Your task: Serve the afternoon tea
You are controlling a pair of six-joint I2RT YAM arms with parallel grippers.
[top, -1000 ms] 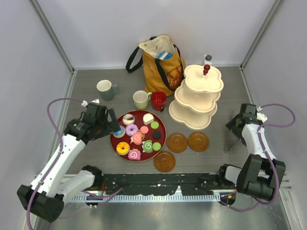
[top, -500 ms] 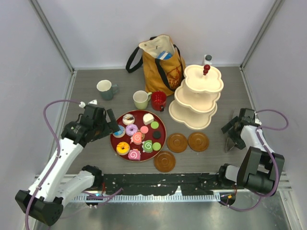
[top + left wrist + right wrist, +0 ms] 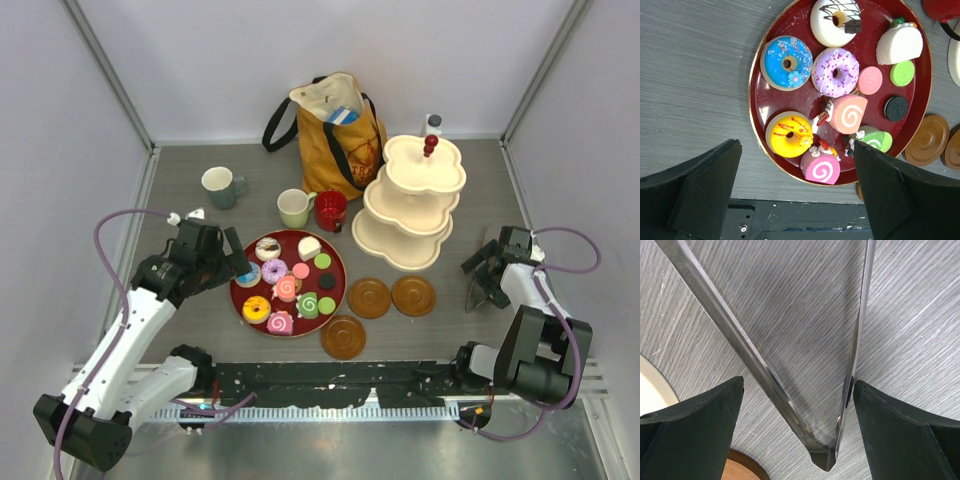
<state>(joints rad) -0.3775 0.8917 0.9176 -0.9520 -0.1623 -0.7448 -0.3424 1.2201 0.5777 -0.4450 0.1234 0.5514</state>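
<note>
**Near edge.** Three brown saucers (image 3: 343, 337) lie flat on the counter (image 3: 190, 330), just right of the red tray (image 3: 762, 107). They are low and probably stiff, so the rim looks like the only place to take hold.

**Middle, left.** The left hand (image 3: 232, 260) hovers at the tray's left rim with its fingers (image 3: 705, 190) spread wide and holding nothing. The tray carries all the sweets: the yellow donut (image 3: 790, 135), the blue donut (image 3: 786, 62), the pink roll cake (image 3: 821, 169) and the green macaron (image 3: 902, 73). These appear light, rounded and closely packed. A pinch across the widest part should suit the donuts. The flat macarons offer little height to grip and may slip.

**Middle, right.** The right hand (image 3: 487, 272) is spread astride metal tongs (image 3: 757, 371) lying on the counter, one finger outside each arm, and is not yet pressing them. The tongs look smooth, springy and slippery. A grip partway along both arms would probably close them.

**Farther back.** The grey-green mug (image 3: 220, 186) stands well apart from the pale green mug (image 3: 294, 208) and the red mug (image 3: 330, 210), which stand side by side. All three are likely rigid, best held at the wall or handle.

**Rear.** The cream three-tier stand (image 3: 400, 245) has bare tiers. The mustard tote bag (image 3: 335, 130) stands just to its left.
</note>
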